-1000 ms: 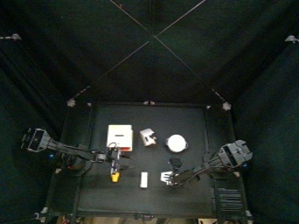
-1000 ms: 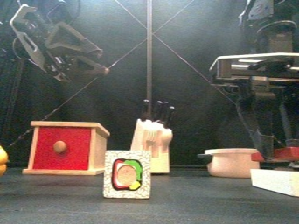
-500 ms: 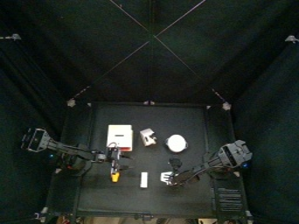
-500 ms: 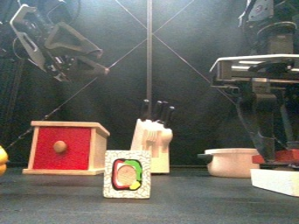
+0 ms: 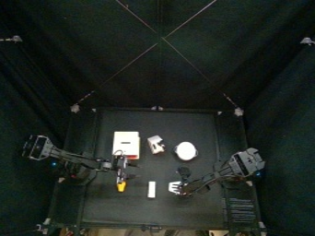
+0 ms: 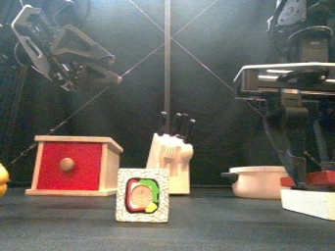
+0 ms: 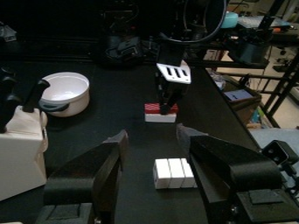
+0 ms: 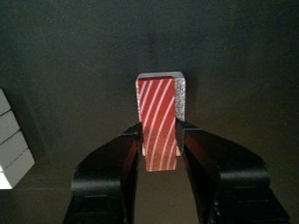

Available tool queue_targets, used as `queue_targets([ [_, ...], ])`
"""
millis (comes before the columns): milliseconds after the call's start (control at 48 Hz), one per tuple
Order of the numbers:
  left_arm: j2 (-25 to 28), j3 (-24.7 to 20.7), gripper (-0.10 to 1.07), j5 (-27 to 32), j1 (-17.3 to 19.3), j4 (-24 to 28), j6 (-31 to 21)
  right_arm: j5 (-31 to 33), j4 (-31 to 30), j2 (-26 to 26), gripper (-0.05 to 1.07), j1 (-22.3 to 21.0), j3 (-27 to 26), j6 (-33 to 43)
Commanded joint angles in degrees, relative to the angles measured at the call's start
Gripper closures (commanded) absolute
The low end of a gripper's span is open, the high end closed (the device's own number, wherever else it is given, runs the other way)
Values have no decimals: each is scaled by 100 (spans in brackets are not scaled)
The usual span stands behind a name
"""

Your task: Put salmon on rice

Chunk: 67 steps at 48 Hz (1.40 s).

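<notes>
The salmon (image 8: 159,101) is a red oblong slice with pale stripes, lying flat on a white block. My right gripper (image 8: 160,129) is open, with one jaw close along each long side of the slice's near end. The same slice shows low at the far right of the front view as the salmon (image 6: 322,175), and under the right arm as the salmon (image 7: 158,111). Under it lies the rice (image 8: 10,144), the white block, also seen as the rice (image 6: 309,203) at the table's front right. My left gripper (image 7: 152,136) hangs open and empty left of the middle.
A red-fronted box (image 6: 76,165), a knife block (image 6: 170,162) and a white bowl (image 6: 260,181) stand across the back. A sushi roll piece (image 6: 141,194) stands near the front. A small white block (image 7: 176,172) lies between the grippers. An orange-yellow piece (image 5: 121,184) sits by the left gripper (image 5: 117,171).
The right arm has sunk slightly over the salmon. Its jaws stay apart. The left arm and the other things have not moved.
</notes>
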Motion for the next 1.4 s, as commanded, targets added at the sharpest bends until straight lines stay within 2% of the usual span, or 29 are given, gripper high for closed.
queue_targets([
  [0, -26, -62, 12, -26, 9, 9, 9, 0, 9, -88, 31, 0, -105, -9],
  [271, -26, -62, 12, -26, 9, 9, 9, 9, 0, -88, 29, -9, -62, -9],
  [604, -26, -70, 12, -26, 9, 9, 9, 97, 9, -88, 16, -18, -88, -9],
  [833, -26, -62, 12, -26, 18, 9, 0, 167, -105, -246, 16, 26, -167, -114],
  [1167, -26, -62, 12, -26, 18, 9, 0, 984, -229, -325, 17, 123, -422, -149],
  [1375, -26, -53, 12, -26, 18, 0, 0, 1020, -211, -334, 17, 149, -431, -158],
])
